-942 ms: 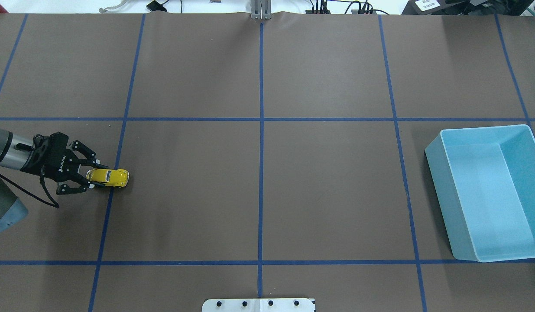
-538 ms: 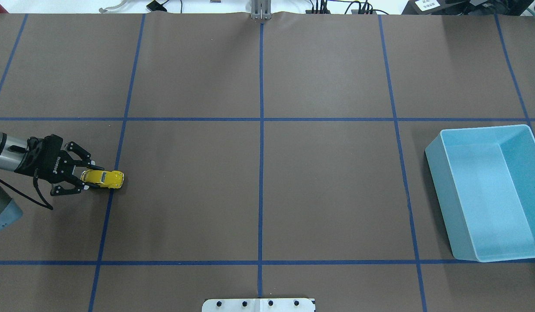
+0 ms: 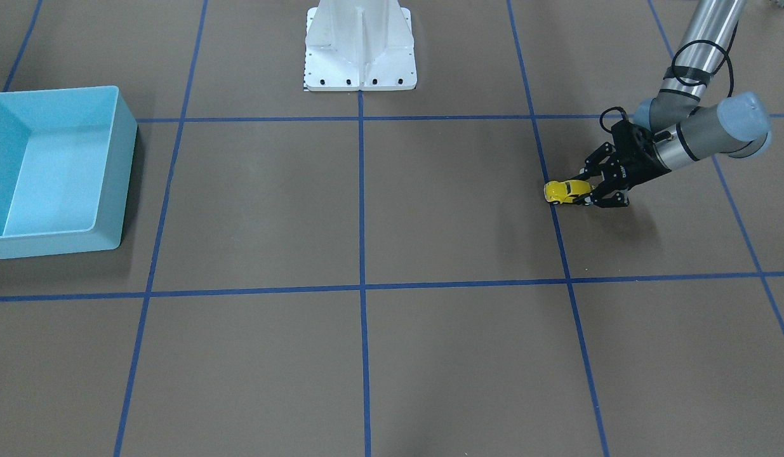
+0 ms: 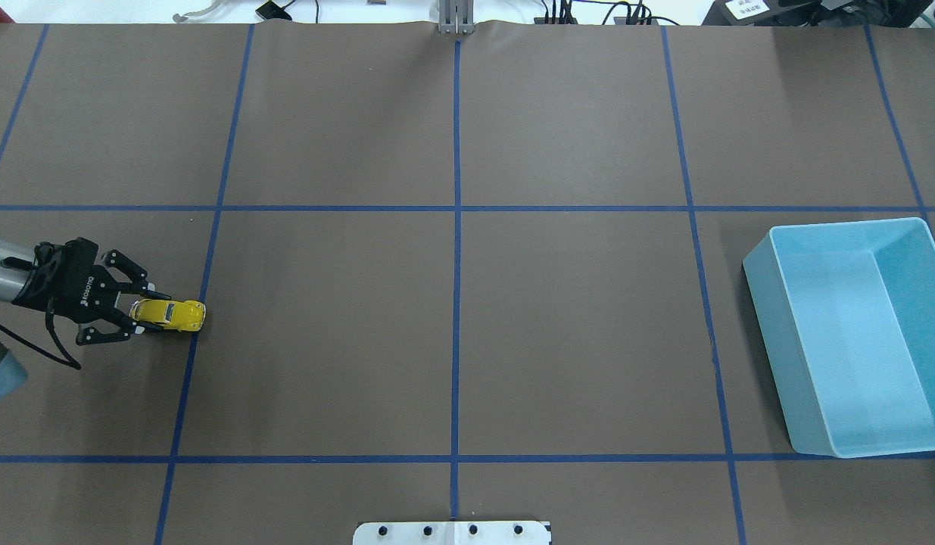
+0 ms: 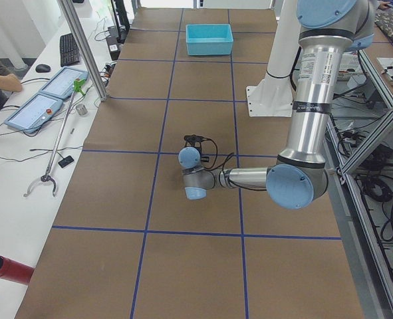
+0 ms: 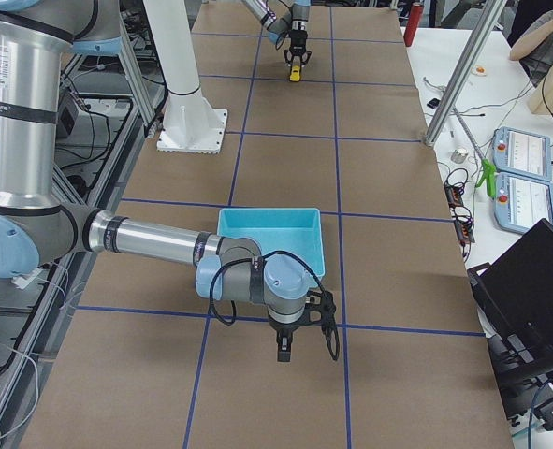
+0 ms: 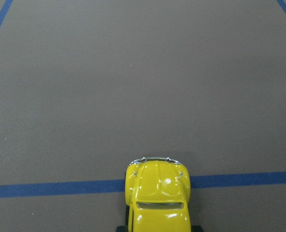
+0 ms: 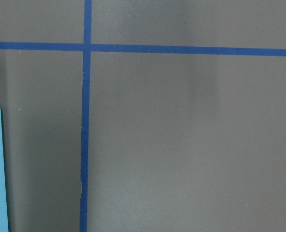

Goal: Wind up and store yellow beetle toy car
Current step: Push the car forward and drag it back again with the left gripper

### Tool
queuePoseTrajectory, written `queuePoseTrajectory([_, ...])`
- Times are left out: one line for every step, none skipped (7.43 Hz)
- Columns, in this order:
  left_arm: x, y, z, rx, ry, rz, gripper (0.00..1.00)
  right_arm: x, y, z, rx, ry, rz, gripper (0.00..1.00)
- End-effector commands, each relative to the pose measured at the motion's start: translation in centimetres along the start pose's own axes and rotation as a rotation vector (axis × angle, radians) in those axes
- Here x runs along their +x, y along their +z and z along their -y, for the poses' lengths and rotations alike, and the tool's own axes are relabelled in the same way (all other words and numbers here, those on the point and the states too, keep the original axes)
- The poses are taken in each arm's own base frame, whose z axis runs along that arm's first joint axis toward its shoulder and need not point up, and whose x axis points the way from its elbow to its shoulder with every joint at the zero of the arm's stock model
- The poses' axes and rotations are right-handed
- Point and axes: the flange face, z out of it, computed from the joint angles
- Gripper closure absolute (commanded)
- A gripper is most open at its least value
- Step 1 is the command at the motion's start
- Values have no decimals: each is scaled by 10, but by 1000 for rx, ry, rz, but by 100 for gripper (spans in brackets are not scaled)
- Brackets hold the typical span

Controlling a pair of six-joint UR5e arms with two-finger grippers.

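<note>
1. Your left claw, clamped on the car, has dragged it back toward the table's left edge.
2. You're likely winding it; storing remains.
3. You cannot tell the right claw's state.

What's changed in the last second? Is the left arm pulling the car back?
Yes. The left gripper, shut on the rear of the car, has drawn back toward the table's left end. It has taken the car with it. The grip looks unchanged, and the bin has not moved.
</note>
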Motion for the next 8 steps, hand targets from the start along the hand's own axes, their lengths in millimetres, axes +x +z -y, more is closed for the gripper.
queuePoseTrajectory([1, -2, -3, -3, -4, 0, 100, 0, 0, 0, 0, 0, 0, 0])
queuePoseTrajectory([0, -4, -3, -2, -3, 3, 100, 0, 0, 0, 0, 2, 0, 0])
queuePoseTrajectory([1, -6, -7, -6, -8, 5, 100, 0, 0, 0, 0, 0, 0, 0])
queuePoseTrajectory([5, -12, -14, -11, -18, 4, 100, 0, 0, 0, 0, 0, 0, 0])
queuePoseTrajectory([5, -14, -15, -10, -19, 2, 100, 0, 0, 0, 0, 0, 0, 0])
queuePoseTrajectory([7, -15, -17, -12, -21, 2, 100, 0, -1, 0, 1, -1, 0, 0])
queuePoseTrajectory([7, -15, -18, -13, -23, 3, 100, 0, -1, 0, 1, -1, 0, 0])
queuePoseTrajectory([8, -16, -19, -13, -24, 1, 100, 0, 0, 0, 0, 0, 0, 0])
